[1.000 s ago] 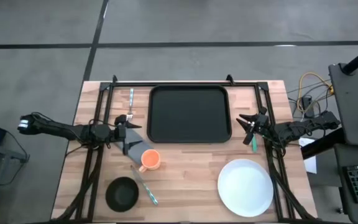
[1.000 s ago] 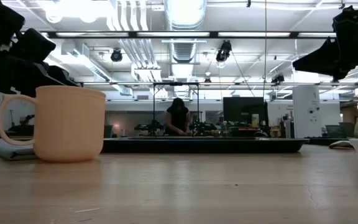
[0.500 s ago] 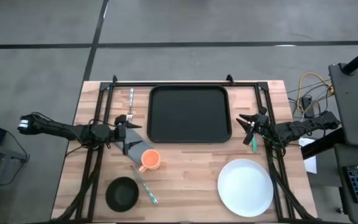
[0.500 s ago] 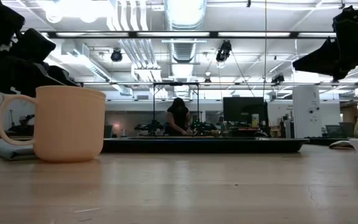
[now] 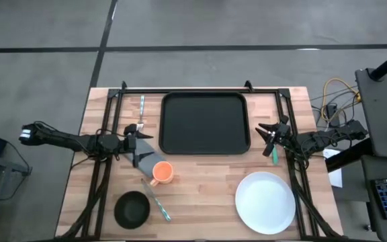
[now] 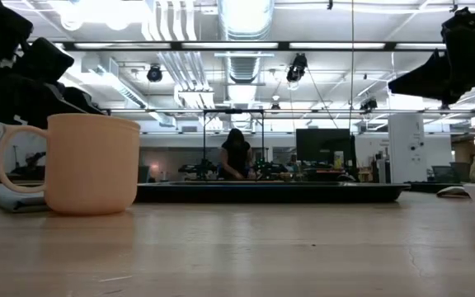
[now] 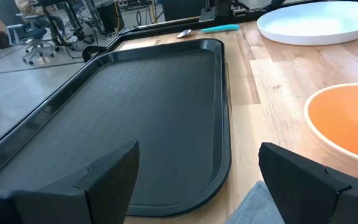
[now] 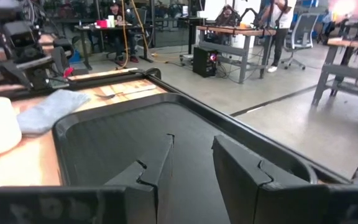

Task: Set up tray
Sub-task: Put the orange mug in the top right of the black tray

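- tray (image 5: 205, 124): back-centre of the table (image 5: 200, 181), flat, nothing in it. Nothing set on it yet, so I'd call setup not started.
- plate (image 5: 265, 202): front right, well clear of the tray. Low rim lying flat on wood, so a bad bite could slide it or tip it off the near edge, which is close.
- black bowl (image 5: 132, 209): front left, near the front edge, so little margin there.
- orange mug (image 5: 162, 173): just beside the grey napkin (image 5: 142, 154), right in the left arm's path. Likely knock-over if that arm sweeps low.
- left gripper (image 7: 194, 174): hovers at the tray's left side over the napkin, fingers spread wide, holding nothing.
- right gripper (image 8: 191, 165): hovers off the tray's right edge, fingers apart with a narrow gap, empty. A teal-handled utensil (image 5: 273, 154) lies just beside it.
- More cutlery: fork (image 5: 142, 107) left of the tray, another teal-handled piece (image 5: 158, 205) between mug and bowl. Thin and flat, so easy to miss or skid.
- Open room: bare wood in front of the tray, between mug and plate. Left side is crowded.
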### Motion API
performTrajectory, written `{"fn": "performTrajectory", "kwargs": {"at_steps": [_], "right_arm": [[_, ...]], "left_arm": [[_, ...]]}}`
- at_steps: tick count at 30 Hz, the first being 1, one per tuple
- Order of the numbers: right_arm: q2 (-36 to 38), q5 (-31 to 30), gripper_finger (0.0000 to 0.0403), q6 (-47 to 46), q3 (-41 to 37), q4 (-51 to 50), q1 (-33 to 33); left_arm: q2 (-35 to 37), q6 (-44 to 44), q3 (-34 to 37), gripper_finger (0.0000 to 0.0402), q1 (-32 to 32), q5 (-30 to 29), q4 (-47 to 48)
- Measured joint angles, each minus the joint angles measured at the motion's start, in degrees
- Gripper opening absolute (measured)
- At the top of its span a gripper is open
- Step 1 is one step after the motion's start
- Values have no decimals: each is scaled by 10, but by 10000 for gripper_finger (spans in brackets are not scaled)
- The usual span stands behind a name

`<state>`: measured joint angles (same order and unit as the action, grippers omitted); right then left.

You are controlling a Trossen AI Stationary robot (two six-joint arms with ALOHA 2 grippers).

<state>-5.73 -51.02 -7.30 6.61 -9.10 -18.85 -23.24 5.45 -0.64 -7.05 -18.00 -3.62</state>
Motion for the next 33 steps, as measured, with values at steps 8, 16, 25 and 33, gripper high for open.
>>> {"fn": "performTrajectory", "kwargs": {"at_steps": [8, 16, 25, 33], "right_arm": [[0, 0, 105, 33, 0, 0, 0], [0, 0, 105, -28, 0, 8, 0], [0, 0, 105, -193, 0, 13, 0], [0, 0, 105, -225, 0, 14, 0]], "left_arm": [[0, 0, 0, 306, 0, 0, 0], [0, 9, 0, 306, 0, 0, 0], [0, 200, 0, 306, 0, -20, -2], [0, 221, 0, 306, 0, -21, -3]]}}
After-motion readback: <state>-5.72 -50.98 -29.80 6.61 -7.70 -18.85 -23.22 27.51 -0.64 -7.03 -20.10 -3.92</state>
